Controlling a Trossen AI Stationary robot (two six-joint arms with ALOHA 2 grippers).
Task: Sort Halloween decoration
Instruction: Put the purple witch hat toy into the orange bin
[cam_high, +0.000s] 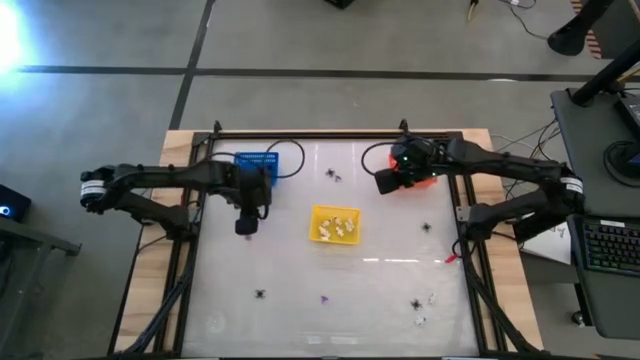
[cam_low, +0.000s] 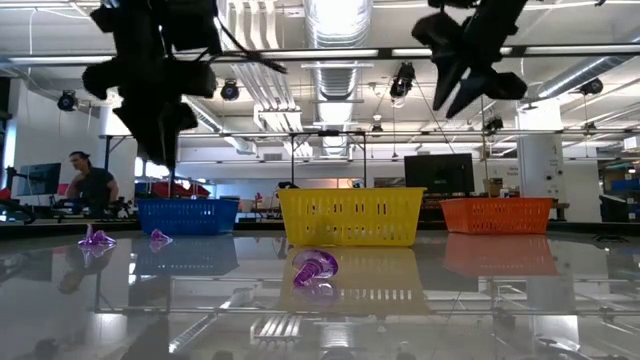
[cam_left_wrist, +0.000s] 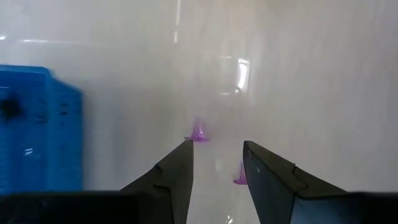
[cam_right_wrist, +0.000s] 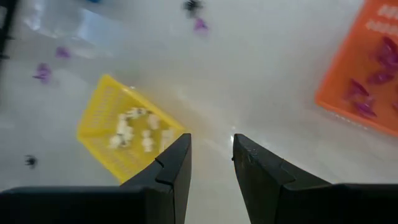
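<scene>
Beside the blue basket (cam_high: 256, 163) your left tool (cam_high: 247, 226) hangs released, holding nothing. Your right tool (cam_right_wrist: 210, 158) hangs above the orange basket (cam_right_wrist: 367, 74), fingers parted, empty. Purple trinkets (cam_left_wrist: 199, 132) lie on the counter (cam_high: 380, 250) near the blue basket.

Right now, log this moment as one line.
left gripper: open, empty, by blue basket | right gripper: open, empty, by orange basket | yellow basket: white trinkets
</scene>
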